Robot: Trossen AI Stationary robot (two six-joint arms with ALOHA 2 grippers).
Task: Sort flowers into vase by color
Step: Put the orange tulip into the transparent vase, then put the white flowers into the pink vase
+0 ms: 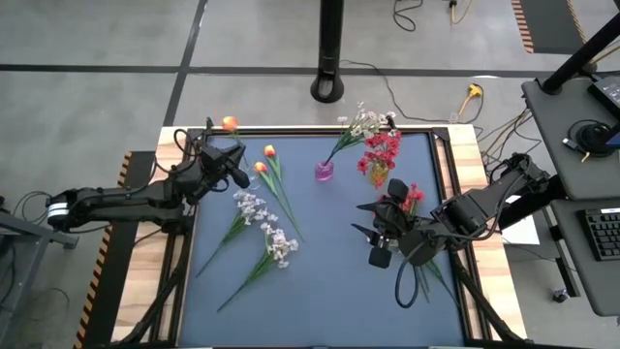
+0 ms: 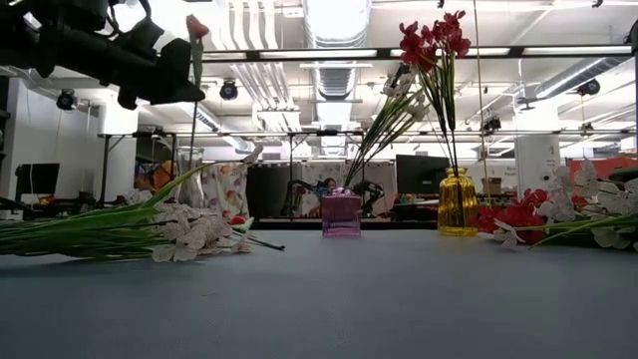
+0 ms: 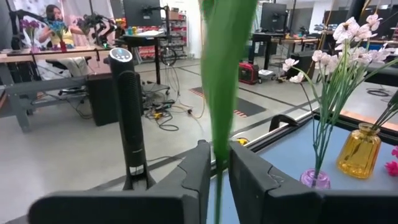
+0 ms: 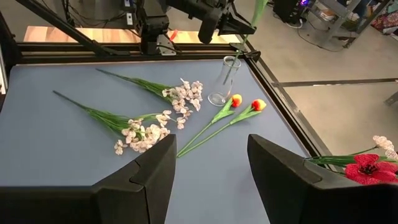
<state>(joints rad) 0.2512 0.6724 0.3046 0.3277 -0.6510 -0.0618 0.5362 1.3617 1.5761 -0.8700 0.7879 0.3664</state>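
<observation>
You are partway through placing an orange tulip (image 1: 230, 123): the left gripper (image 1: 235, 167) is releasing it near the table's far left corner, above a clear vase (image 4: 222, 82) that the right wrist view shows with the stem's lower end already inside its mouth. In the left wrist view the fingers (image 3: 200, 171) are starting to let go of the green stem (image 3: 224, 74), which runs straight up between them. As I judge it, your next move is to keep spreading the fingers so the stem drops into the glass, then lift clear without tipping the vase.

Two more orange tulips (image 1: 263, 160) lie on the blue mat (image 1: 329, 291) just beside that gripper, and two white sprays (image 1: 250, 206) lie nearer the middle, one with its blossoms close to the clear vase. At the far edge, a pink vase (image 1: 324, 171) already holds white sprays and a yellow vase (image 2: 457, 202) holds red flowers (image 2: 431, 42).

The right gripper (image 1: 380, 236) waits over the right half of the mat. Its fingers (image 4: 149, 180) stand partly open and hold nothing. A loose red flower (image 1: 412, 197) lies close beside it, so you can expect that one to be handled after the tulips.
</observation>
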